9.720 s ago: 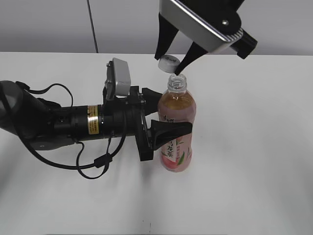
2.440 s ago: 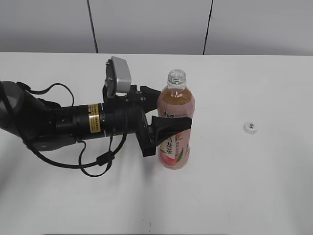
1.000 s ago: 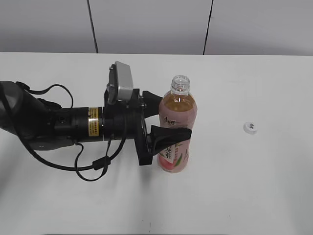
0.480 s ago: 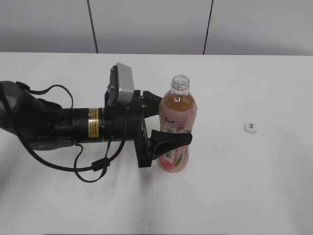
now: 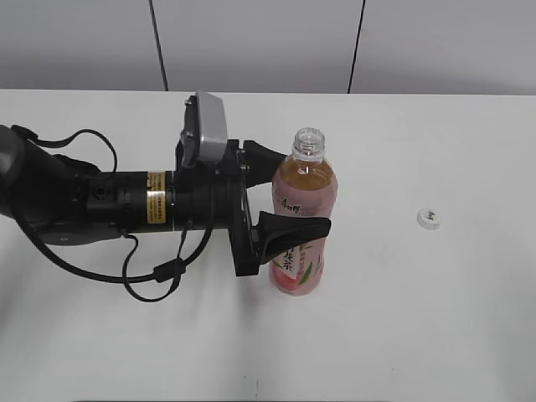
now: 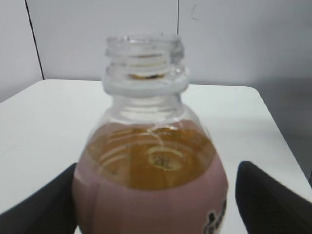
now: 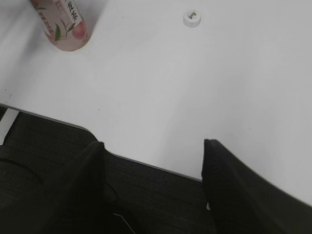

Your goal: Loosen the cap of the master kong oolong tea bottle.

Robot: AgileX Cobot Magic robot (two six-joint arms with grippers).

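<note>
A: Surface and room first. The table [image 5: 402, 335] is plain white and fills most of the exterior view; behind it stands a pale grey panelled wall [image 5: 251, 42] with two dark vertical seams. The right wrist view adds the table's near edge and a dark floor [image 7: 58, 161] below it, which the exterior view does not show.

B: Next in size, the left arm [image 5: 100, 205], lying low across the table from the left. The left gripper [image 5: 289, 197] has its fingers set on either side of the master kong oolong tea bottle [image 5: 301, 219]. One finger passes behind the bottle, the other crosses the front of the pink label. They appear to touch it, but a firm clamp cannot be confirmed.

A: The left wrist view shows the same bottle between the two dark fingertips [image 6: 273, 200], neck open, amber tea below the shoulder. Contact cannot be judged there either.

B: Right gripper [image 7: 153, 185]: fingers spread wide apart, holding nothing, above the table edge. It does not appear in the exterior view.

A: The cap [image 5: 429, 219] lies on the table, well apart from the bottle and to the right of the left fingers. The right wrist view shows it far beyond the right fingers.
</note>
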